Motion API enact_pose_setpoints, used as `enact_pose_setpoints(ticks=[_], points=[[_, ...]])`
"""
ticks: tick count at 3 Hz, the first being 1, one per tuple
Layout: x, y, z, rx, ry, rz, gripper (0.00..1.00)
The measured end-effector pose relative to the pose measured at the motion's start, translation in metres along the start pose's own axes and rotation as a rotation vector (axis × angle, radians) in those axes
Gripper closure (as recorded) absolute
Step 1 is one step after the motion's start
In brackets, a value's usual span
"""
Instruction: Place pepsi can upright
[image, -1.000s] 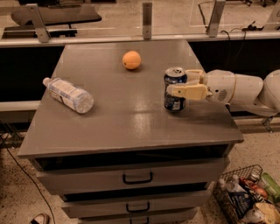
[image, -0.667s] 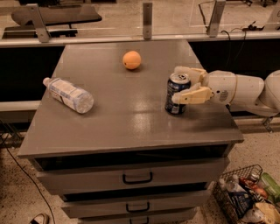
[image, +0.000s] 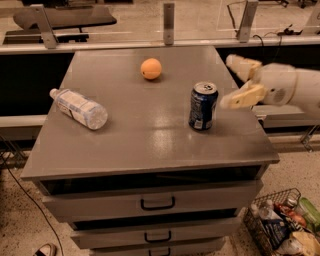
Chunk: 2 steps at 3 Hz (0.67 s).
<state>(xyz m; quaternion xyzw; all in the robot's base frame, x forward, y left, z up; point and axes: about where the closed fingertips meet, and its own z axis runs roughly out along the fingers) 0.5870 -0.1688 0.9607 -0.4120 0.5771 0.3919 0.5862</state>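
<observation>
The pepsi can, dark blue with a silver top, stands upright on the right half of the grey cabinet top. My gripper is to the right of the can, apart from it, with its cream fingers spread open and holding nothing. The arm reaches in from the right edge of the view.
An orange lies at the back middle of the top. A clear plastic water bottle lies on its side at the left. Drawers sit below the top. A wire basket of items stands on the floor at lower right.
The gripper has let go of the can and drawn back to the right. The can stays standing upright on the top.
</observation>
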Motion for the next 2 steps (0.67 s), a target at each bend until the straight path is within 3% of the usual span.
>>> enact_pose_setpoints(ticks=[1,2], points=[[-0.0543,-0.0155,-0.0408,0.095,-0.038,-0.07,0.0],[-0.0639,-0.0196,-0.0477,0.112,-0.05,-0.084,0.0]])
